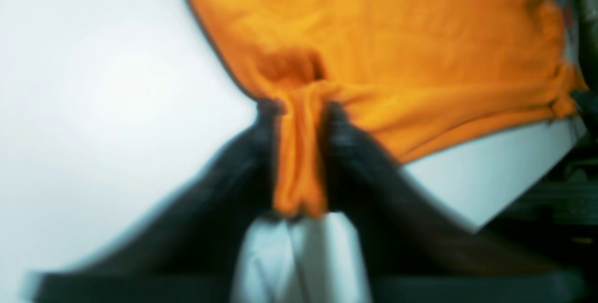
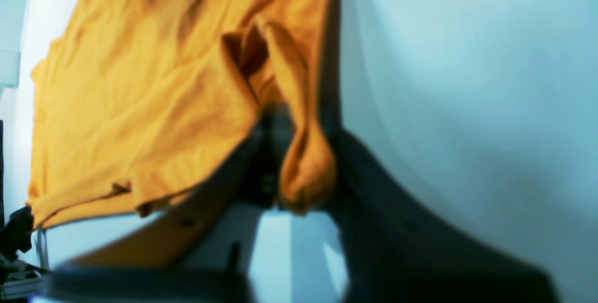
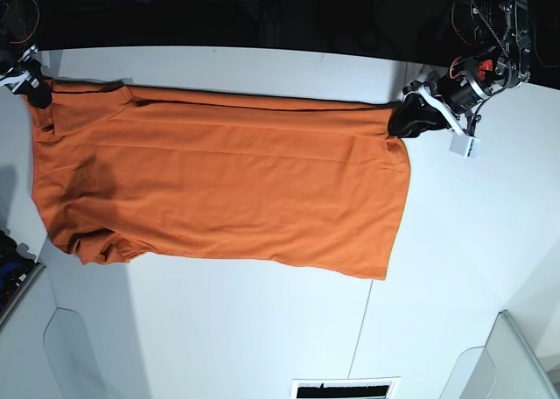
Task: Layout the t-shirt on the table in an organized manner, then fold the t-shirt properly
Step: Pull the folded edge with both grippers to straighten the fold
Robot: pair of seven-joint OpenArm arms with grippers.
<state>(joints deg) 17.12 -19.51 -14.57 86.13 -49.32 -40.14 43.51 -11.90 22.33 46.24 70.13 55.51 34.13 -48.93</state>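
Observation:
The orange t-shirt is stretched sideways across the white table, lifted along its far edge and sagging toward the near side. My left gripper is shut on the shirt's far right corner. The left wrist view shows a bunched fold of shirt pinched between its dark fingers. My right gripper is shut on the far left corner. The right wrist view shows a rolled wad of shirt in that gripper. A sleeve hangs crumpled at the near left. The white tag is hidden.
A thin dark seam runs across the table on the near side of the shirt. A dark vent slot sits at the near edge. The table's far edge borders dark space with cables and frame parts.

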